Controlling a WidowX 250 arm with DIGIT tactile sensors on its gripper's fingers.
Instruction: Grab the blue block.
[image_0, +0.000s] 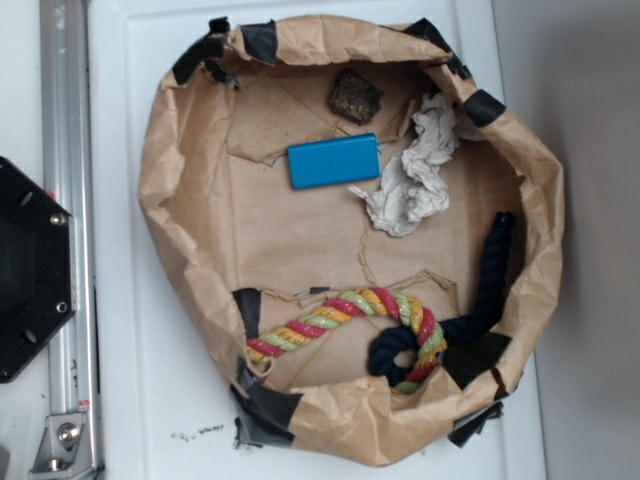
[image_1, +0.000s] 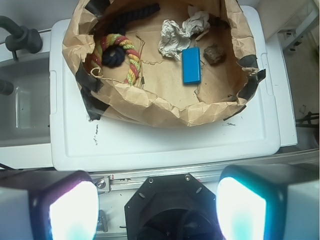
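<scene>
The blue block (image_0: 333, 161) is a flat bright-blue slab lying on the brown paper floor of a crumpled paper bowl (image_0: 170, 200), toward its far side. In the wrist view the blue block (image_1: 191, 65) lies far ahead, inside the paper bowl (image_1: 150, 107). My gripper (image_1: 157, 210) is open, its two pale glowing pads (image_1: 72, 210) spread wide with nothing between them. It hovers high over the robot's black base (image_1: 165, 192), well short of the bowl. The exterior view does not show the gripper.
In the bowl a dark brown cube (image_0: 355, 96) lies just beyond the block and crumpled white paper (image_0: 415, 170) beside it. A red-yellow-green rope (image_0: 350, 310) and a navy rope (image_0: 490, 280) lie at the near side. The bowl rests on a white lid (image_0: 130, 380), beside an aluminium rail (image_0: 65, 200).
</scene>
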